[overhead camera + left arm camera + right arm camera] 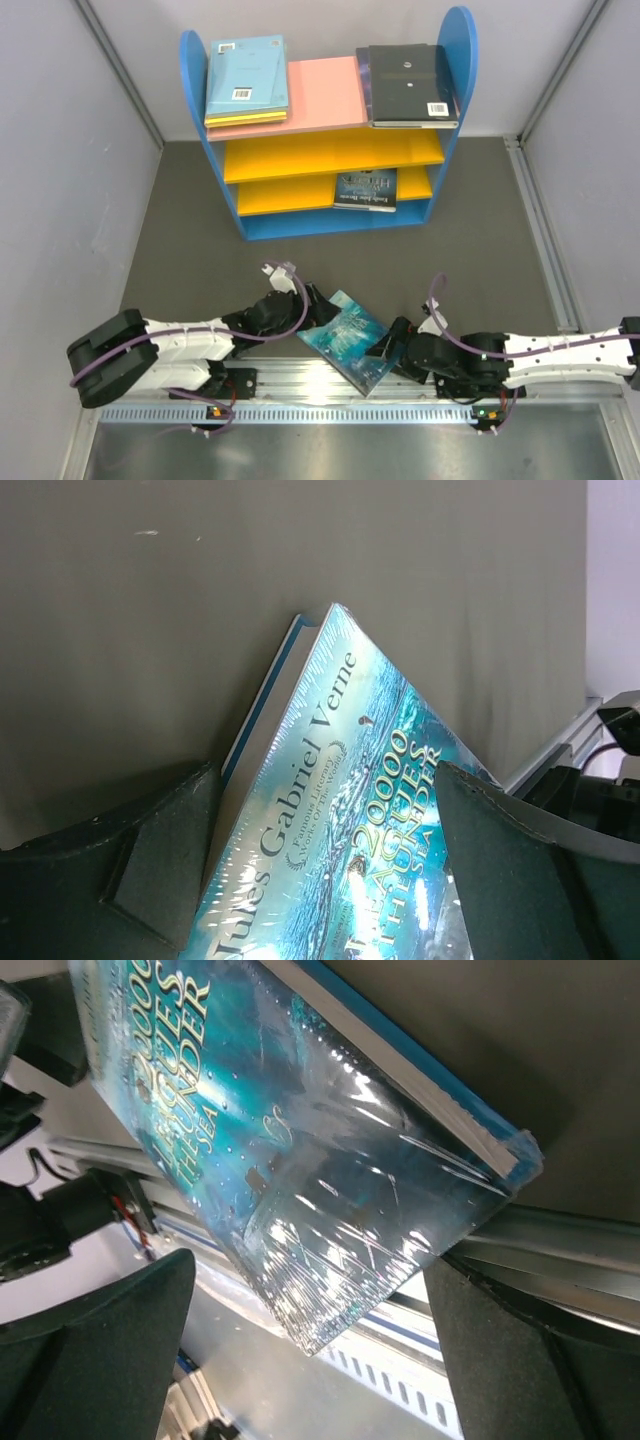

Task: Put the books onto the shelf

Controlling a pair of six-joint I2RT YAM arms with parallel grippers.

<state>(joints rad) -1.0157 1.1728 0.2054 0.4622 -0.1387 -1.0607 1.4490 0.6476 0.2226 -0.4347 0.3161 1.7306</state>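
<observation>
While L gripper (325, 810) straddles teal book (345, 342), grip unclear, R gripper (310, 1265) spread wide near it

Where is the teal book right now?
In the top view the teal book lies centred at the near edge of the table, between the left tool and the right tool, its near corner over the metal rail.
</observation>
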